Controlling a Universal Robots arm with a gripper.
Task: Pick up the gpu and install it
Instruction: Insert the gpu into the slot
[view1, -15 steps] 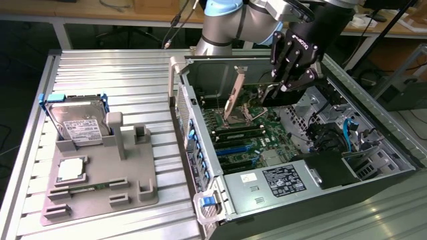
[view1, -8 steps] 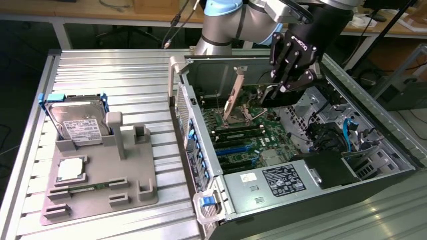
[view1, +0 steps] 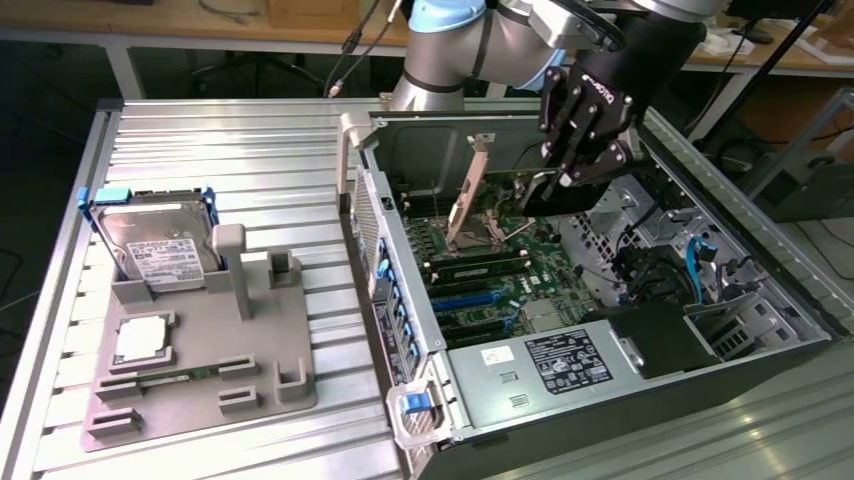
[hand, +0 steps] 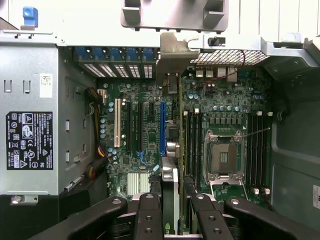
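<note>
Claw (hand: 172, 210) clamped on gpu (hand: 170, 185), card held edge-on above motherboard (hand: 145, 125) inside open computer case (view1: 747, 230), hard drive (view1: 154, 245) at nine o'clock on grey fixture (view1: 200, 390), ribbed tabletop (view1: 214, 140)

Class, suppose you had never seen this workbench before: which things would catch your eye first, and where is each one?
First, the open computer case on the exterior view's right, its green motherboard laid bare. Above it hangs the black gripper, closed on the gpu, which the wrist view shows edge-on, silver bracket toward the case's slot openings. On the exterior view's left, a grey holder tray carries a hard drive standing upright in a blue frame.
</note>
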